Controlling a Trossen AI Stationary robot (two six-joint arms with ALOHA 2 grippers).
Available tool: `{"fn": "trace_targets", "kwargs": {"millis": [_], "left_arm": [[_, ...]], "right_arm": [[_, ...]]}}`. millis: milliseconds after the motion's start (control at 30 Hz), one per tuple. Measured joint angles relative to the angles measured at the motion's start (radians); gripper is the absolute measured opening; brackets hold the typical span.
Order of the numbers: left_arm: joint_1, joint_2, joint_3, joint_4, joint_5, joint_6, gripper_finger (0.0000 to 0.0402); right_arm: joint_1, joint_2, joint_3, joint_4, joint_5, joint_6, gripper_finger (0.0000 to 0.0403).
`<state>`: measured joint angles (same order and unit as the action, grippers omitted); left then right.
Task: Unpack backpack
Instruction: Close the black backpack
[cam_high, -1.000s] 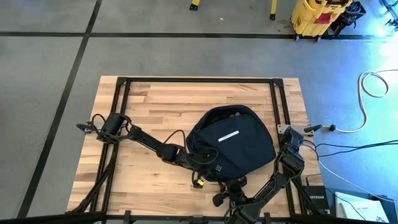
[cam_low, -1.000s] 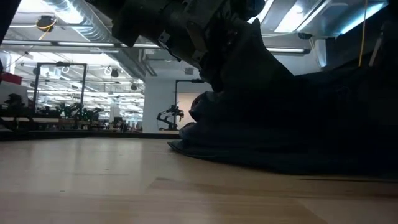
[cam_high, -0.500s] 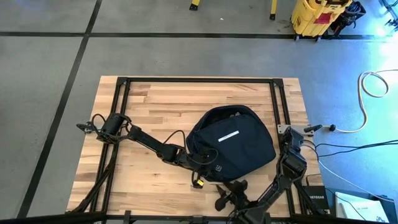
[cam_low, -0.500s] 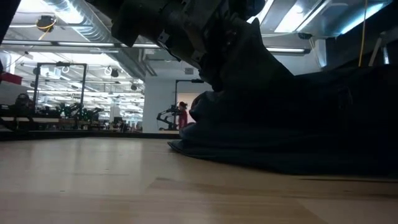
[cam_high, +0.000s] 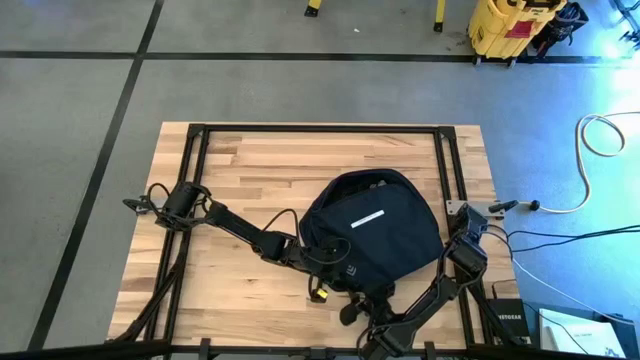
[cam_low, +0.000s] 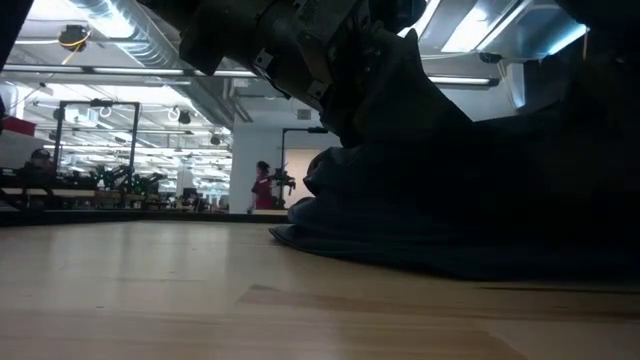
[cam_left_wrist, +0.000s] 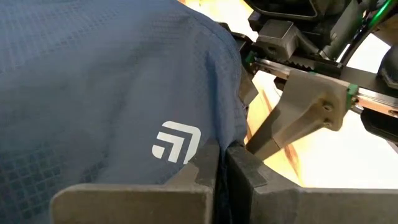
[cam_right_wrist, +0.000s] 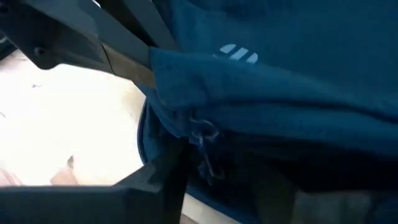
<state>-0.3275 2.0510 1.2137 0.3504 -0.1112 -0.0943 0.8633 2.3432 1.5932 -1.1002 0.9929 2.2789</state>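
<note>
The dark navy backpack lies flat on the wooden table, with its white stripe facing up. My left gripper reaches in from the table's left and is shut on the backpack's near-left edge, beside the white logo. My right gripper comes from the near right to the backpack's near edge. It is open, with its fingers on either side of the zipped rim. A zipper pull hangs from that rim. My left gripper pinches a fold of the backpack's cloth between its two fingers, just beside the white logo at the near-left edge. The fingers slant down from the table's left. The cloth rises in a peak at the hold, and the rest of the backpack lies on the table. My right gripper has one finger close beside the backpack's near rim. I cannot tell whether it touches the cloth.
A small yellow-and-black piece is fixed to the left arm at its gripper. A black frame runs along the table's far, left and right sides. Bare wood lies left of and beyond the backpack. A person walks far back in the room.
My right gripper drew back a little toward the table's near edge, then returned to the backpack's near rim, rolling slightly. The left gripper and the backpack have kept still.
</note>
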Motion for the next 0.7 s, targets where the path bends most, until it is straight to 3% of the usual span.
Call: {"fn": "trace_targets", "kwargs": {"millis": [267,533,700], "left_arm": [[-0.001,0.000,0.000,-0.002,0.000,0.010,0.0000],[-0.001,0.000,0.000,-0.003,0.005,0.012,0.0000],[-0.007,0.000,0.000,-0.003,0.006,0.019,0.0000]], "right_arm": [[0.042,0.000,0.003,-0.017,0.000,-0.066,0.0010],[0.055,0.000,0.033,-0.064,0.002,-0.113,0.0001],[0.067,0.000,0.091,-0.188,-0.010,-0.115,0.0000]]}}
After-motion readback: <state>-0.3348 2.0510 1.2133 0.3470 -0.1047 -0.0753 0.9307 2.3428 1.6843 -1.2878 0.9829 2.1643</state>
